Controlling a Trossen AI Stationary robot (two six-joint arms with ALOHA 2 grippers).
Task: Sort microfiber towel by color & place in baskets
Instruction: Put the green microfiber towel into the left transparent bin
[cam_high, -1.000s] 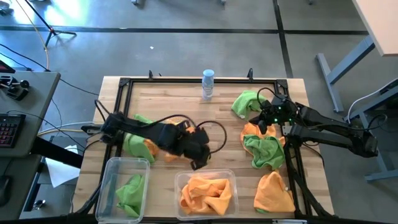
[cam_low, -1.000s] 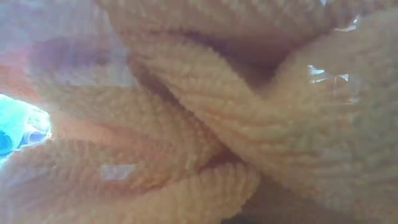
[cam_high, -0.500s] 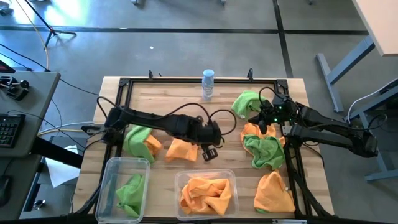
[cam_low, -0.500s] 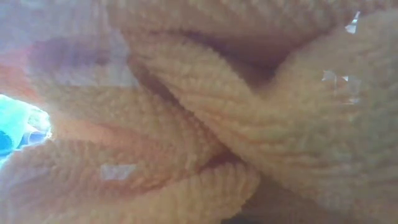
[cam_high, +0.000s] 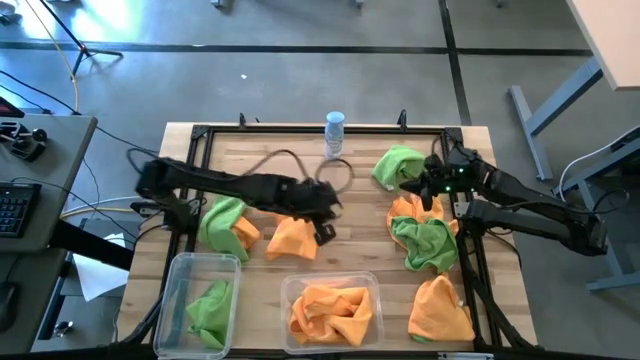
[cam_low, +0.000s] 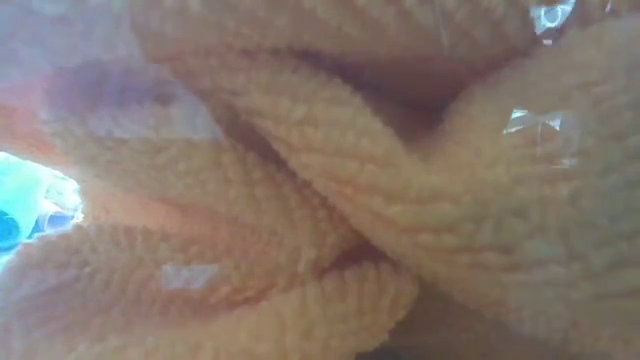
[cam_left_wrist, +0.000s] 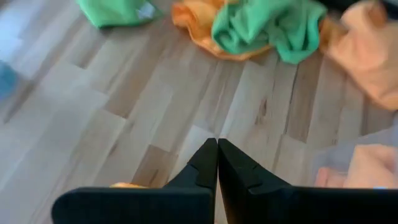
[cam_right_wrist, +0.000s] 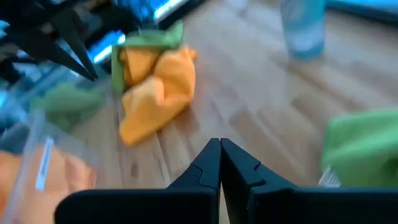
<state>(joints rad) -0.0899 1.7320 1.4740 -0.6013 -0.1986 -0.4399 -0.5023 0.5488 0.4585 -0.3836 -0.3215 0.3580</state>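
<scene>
On the wooden table (cam_high: 300, 170) our left gripper (cam_high: 322, 232), jaws pressed together empty, should spread before dropping onto the orange towel (cam_high: 292, 240).

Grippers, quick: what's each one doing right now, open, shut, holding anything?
Left gripper: shut, holding nothing, over bare wood.
Right gripper: shut, holding nothing, near the green towel.

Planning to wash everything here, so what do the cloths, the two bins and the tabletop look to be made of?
The orange cloths and green cloths: soft fuzzy fabric, likely microfiber, with looped pile visible in the low view. The bins: clear, colourless, glossy plastic, contents showing through. The tabletop: pale wood planks with visible seams, smooth finish.
</scene>
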